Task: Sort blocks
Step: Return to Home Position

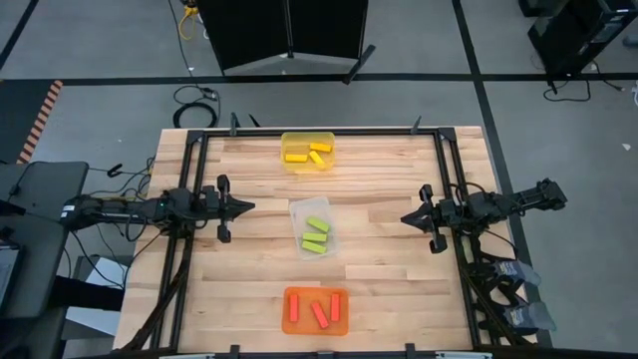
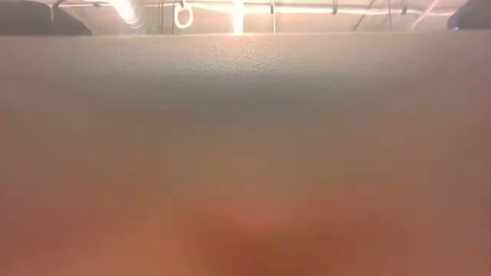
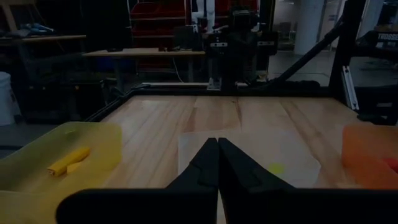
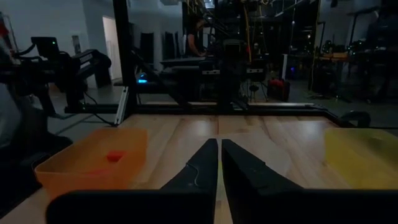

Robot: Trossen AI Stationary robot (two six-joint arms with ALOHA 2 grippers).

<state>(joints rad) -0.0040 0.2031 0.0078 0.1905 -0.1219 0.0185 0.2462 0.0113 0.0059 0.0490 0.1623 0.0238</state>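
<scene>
The left jaws and right jaws are both closed and empty, tips facing across the counter. The green blocks lie in the clear tray straight ahead between them, long axes roughly along that line, slightly nearer the left; yellow blocks and red blocks sit off sideways

A light wooden table is seen from above, bordered by a black frame. Three trays are set directly on it in one line across the middle, well apart. A yellow tray lies at the upper edge. A clear tray, perhaps slightly turned, lies at the centre. An orange tray lies at the lower edge.
</scene>
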